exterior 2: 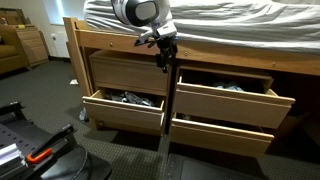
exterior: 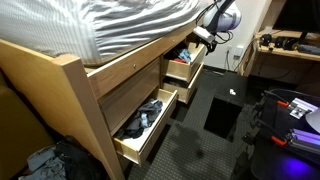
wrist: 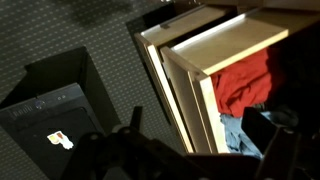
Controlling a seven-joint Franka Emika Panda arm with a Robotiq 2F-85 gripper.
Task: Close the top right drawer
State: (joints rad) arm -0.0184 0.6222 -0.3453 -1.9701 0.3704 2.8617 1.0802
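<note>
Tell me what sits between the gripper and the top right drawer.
Nothing: in an exterior view the gripper hangs right by the open top right drawer, the stretch bare.
</note>
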